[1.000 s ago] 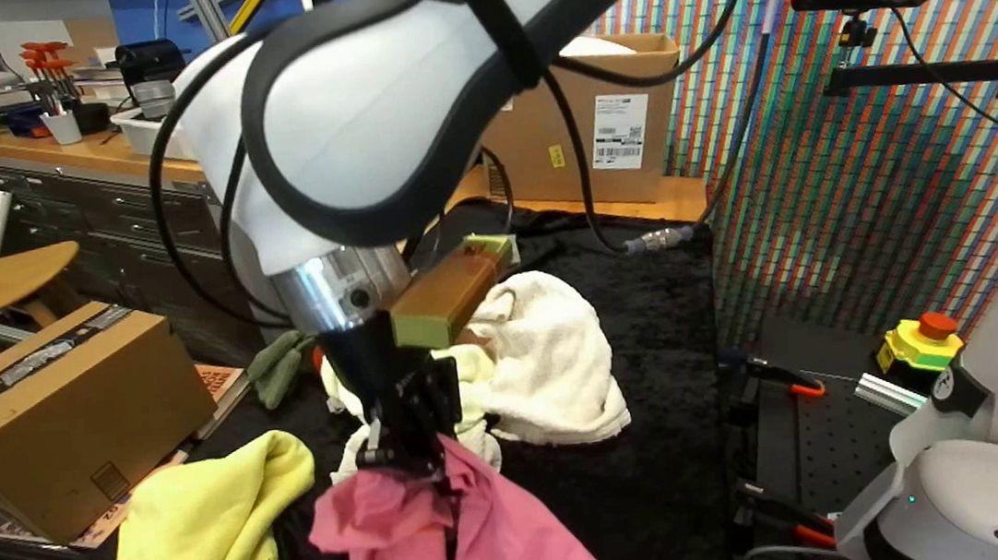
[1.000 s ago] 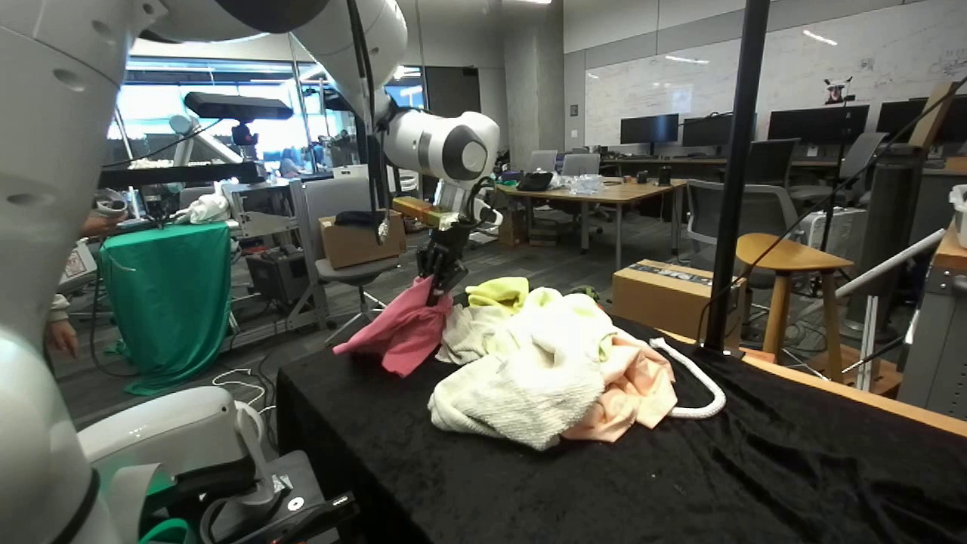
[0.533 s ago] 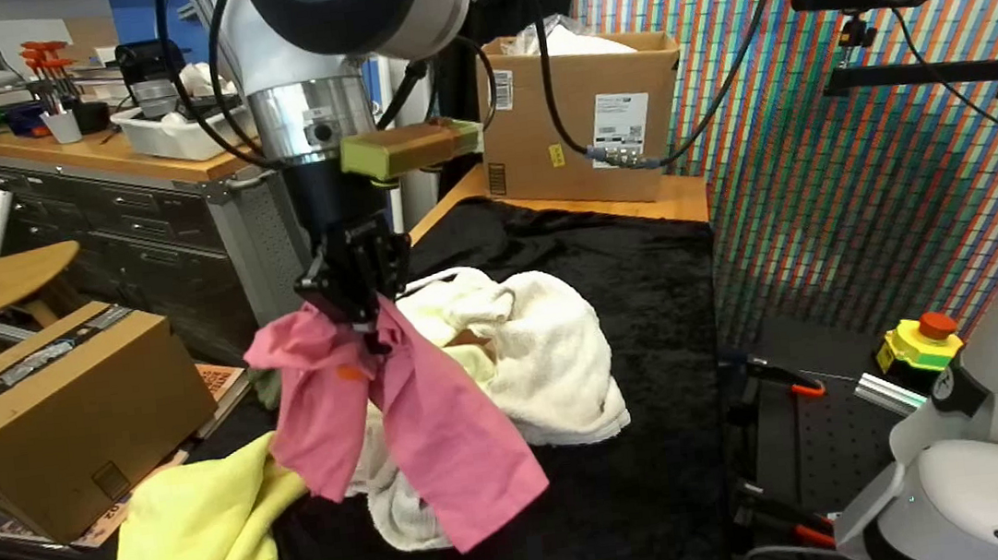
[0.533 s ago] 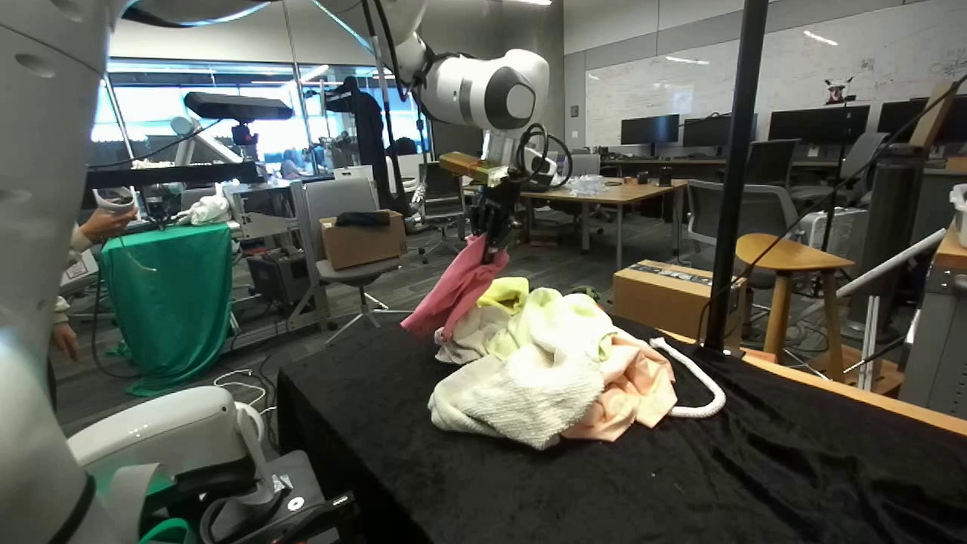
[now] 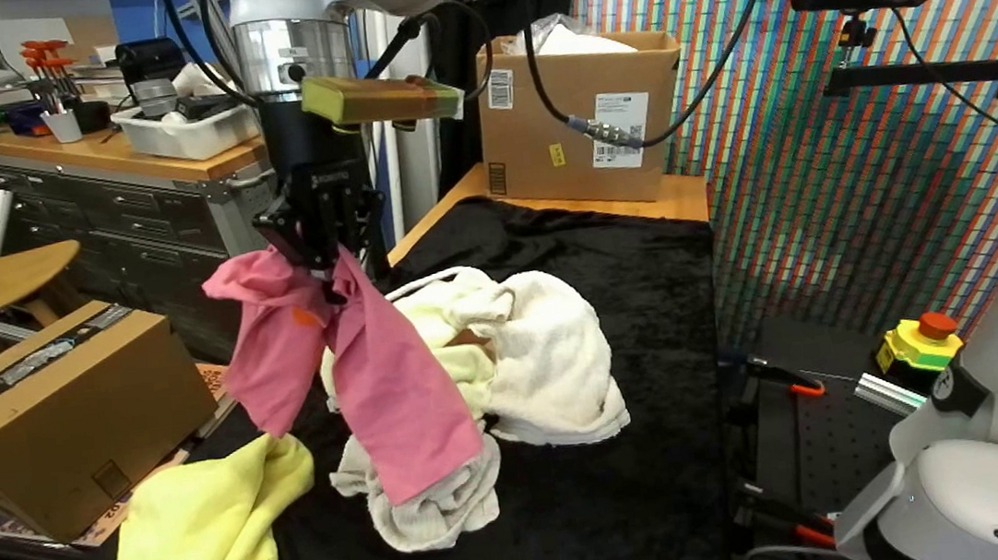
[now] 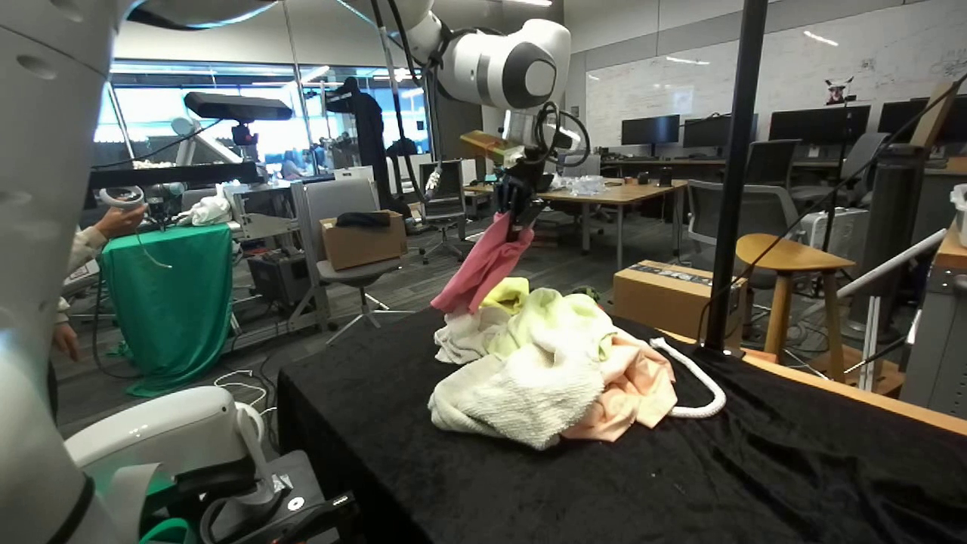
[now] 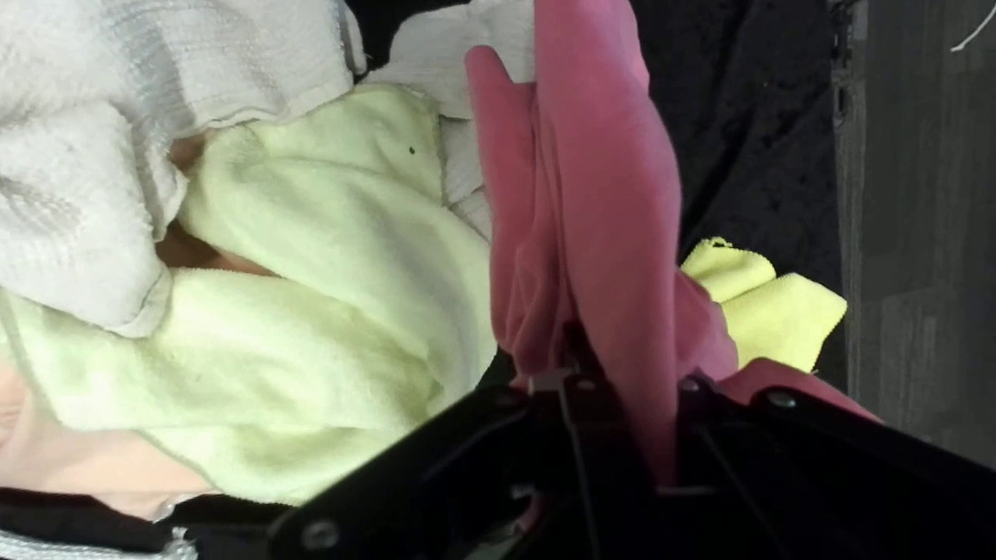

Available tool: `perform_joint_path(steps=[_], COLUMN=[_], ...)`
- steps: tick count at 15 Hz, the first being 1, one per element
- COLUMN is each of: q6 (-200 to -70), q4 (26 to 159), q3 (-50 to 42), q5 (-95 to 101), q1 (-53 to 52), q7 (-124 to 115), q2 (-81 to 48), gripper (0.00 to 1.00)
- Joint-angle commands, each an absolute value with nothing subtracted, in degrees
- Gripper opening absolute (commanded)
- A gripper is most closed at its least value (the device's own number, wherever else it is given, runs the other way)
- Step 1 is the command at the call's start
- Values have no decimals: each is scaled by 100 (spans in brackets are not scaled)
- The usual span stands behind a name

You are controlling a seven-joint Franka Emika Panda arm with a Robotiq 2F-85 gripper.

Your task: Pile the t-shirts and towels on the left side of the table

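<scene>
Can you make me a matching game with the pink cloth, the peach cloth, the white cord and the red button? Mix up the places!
Things
1. pink cloth
2. peach cloth
3. white cord
4. red button

Places
A. on top of a yellow base
B. hanging from the gripper
C. bent in a curve on the black table
D. partly covered by a pale green towel

Right pairs: 1-B, 2-D, 3-C, 4-A
</scene>
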State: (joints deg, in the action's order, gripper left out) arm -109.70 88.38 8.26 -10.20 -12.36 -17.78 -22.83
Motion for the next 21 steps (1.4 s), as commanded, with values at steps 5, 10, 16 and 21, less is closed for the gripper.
perform_joint_path(steps=[5, 10, 16, 21], q6=[-11768, -12449, -12298, -12317], q4=[8480, 8448, 8277, 8276], q3=[732, 526, 381, 360], q5=[-934, -481, -112, -86], q1=[-1495, -1765, -1899, -1886], q7=[-2635, -3350, -3682, -3707], q2=[-2588, -2898, -3099, -3065], gripper=[4, 3, 30, 70])
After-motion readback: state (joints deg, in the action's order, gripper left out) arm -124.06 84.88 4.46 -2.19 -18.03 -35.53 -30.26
